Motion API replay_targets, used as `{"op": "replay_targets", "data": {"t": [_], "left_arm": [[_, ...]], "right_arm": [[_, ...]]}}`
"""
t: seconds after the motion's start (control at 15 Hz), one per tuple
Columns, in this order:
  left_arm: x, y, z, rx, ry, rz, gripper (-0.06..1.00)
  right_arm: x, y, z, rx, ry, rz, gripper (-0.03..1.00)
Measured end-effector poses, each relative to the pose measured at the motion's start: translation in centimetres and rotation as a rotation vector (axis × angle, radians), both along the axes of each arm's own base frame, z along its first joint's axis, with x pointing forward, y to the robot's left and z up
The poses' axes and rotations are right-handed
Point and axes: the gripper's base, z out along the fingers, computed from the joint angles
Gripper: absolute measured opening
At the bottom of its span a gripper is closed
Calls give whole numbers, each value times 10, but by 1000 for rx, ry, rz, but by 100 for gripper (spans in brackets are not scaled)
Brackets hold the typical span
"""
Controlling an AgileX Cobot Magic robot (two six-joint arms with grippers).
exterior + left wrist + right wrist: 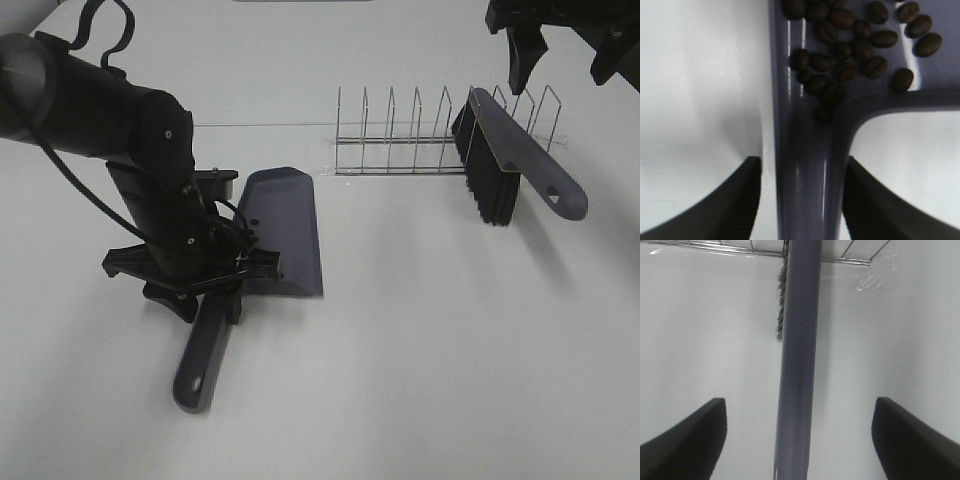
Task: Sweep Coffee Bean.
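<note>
Beans (855, 45) already in dustpan (285, 230); left gripper (800, 200) open astride its handle; right gripper (800, 440) open above brush (500, 150); sweep looks done.

Small, dark brown-black, oval coffee beans (840, 50), each with a centre crease, lie gathered inside the purple-grey plastic dustpan (285, 225). In the left wrist view they cluster in the rear corner of the pan where the handle joins, several touching or overlapping, one at the very mouth of the handle channel. In the high view the beans cannot be made out.
</note>
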Motion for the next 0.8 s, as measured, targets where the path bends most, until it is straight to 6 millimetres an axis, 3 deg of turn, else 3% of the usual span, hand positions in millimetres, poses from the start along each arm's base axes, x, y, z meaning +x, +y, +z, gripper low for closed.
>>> {"op": "replay_targets", "data": {"t": [0.13, 0.33, 0.6, 0.67, 0.8], "left_arm": [[0, 0, 4, -5, -13, -9, 65], [0, 0, 27, -26, -69, -27, 68], [-10, 15, 98, 4, -218, -100, 68], [-19, 25, 127, 37, -264, -125, 68], [-37, 39, 159, 76, -274, -133, 68]], "right_arm": [[-8, -1, 16, 16, -36, -1, 77], [-20, -3, 31, 27, -67, -2, 77], [-57, -11, 40, 34, -55, -3, 77], [-77, -14, 43, 47, -49, -2, 77], [-103, -20, 44, 51, -41, 0, 77]]}}
